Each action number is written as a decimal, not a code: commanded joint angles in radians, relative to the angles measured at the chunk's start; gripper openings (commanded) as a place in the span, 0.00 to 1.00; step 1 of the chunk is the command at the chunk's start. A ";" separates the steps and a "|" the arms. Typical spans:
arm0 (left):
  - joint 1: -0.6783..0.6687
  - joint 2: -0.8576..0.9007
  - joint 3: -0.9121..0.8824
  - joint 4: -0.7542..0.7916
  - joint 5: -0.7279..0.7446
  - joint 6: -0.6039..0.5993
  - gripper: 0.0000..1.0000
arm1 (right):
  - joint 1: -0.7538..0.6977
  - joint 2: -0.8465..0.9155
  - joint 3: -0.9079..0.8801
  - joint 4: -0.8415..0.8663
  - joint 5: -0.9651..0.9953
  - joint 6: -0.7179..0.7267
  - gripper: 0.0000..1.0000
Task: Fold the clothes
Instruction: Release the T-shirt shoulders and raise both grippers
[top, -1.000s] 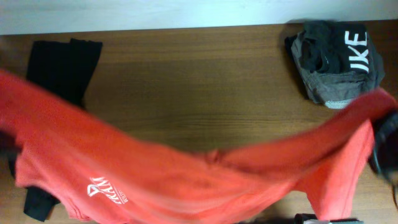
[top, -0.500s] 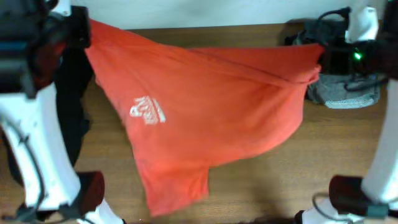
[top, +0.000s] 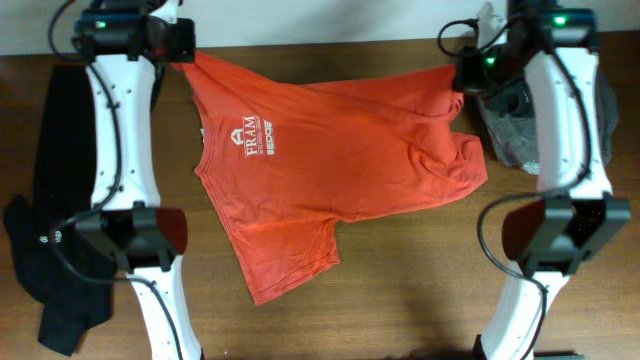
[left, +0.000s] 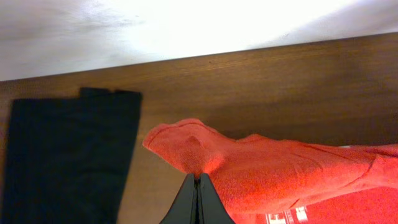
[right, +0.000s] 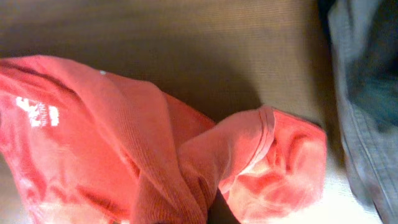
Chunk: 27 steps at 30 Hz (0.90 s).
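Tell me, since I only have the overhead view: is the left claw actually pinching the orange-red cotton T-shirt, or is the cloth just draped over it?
Observer: In the left wrist view the left claw is shut on a folded edge of the orange-red cotton T-shirt.
Operator: And the right claw?
Observer: The right wrist view shows the shirt bunched and drawn toward the bottom edge. The cloth covers the claw, but the claw is shut.
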 joint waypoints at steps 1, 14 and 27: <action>-0.015 0.055 0.003 0.054 0.021 -0.010 0.01 | 0.018 0.065 -0.003 0.088 0.010 0.006 0.04; -0.039 0.127 0.003 0.205 0.020 -0.013 0.01 | 0.040 0.242 -0.003 0.558 0.013 0.085 0.04; -0.039 0.128 0.003 0.201 0.020 -0.013 0.01 | 0.023 0.252 -0.002 0.600 0.012 0.089 0.94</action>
